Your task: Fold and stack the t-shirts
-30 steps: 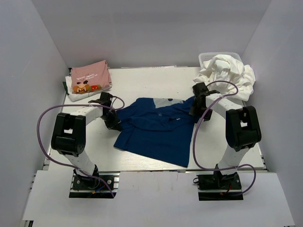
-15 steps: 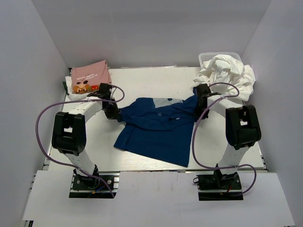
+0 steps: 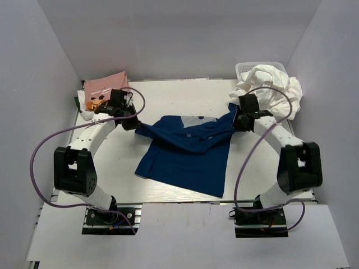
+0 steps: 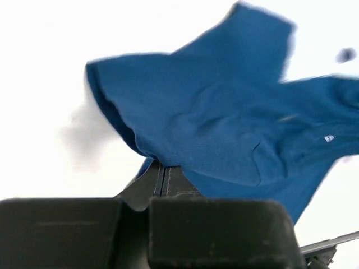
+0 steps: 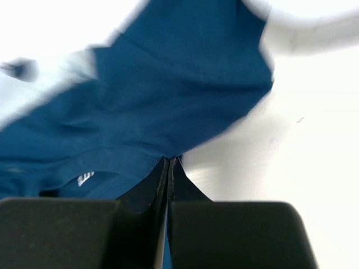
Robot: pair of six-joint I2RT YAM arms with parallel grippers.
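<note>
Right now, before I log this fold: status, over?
Both shut on navy shirt: left gripper, right gripper, one at each far corner. Shirt stretched between them, hem on table. Nothing in the way.

The navy t-shirt (image 3: 188, 154) lay spread on the table (image 3: 185, 98), its two upper corners raised. The left gripper (image 3: 133, 124) held one corner and the right gripper (image 3: 236, 120) the other, both apparently clamped on cloth. A folded pink t-shirt (image 3: 104, 87) sat far left. White t-shirts (image 3: 269, 89) were heaped over the basket (image 3: 247, 67).

1 navy tee (image 3: 188, 159), 1 pink tee (image 3: 105, 87), poss. 2 white tees (image 3: 269, 87), 1 basket (image 3: 247, 67)
</note>
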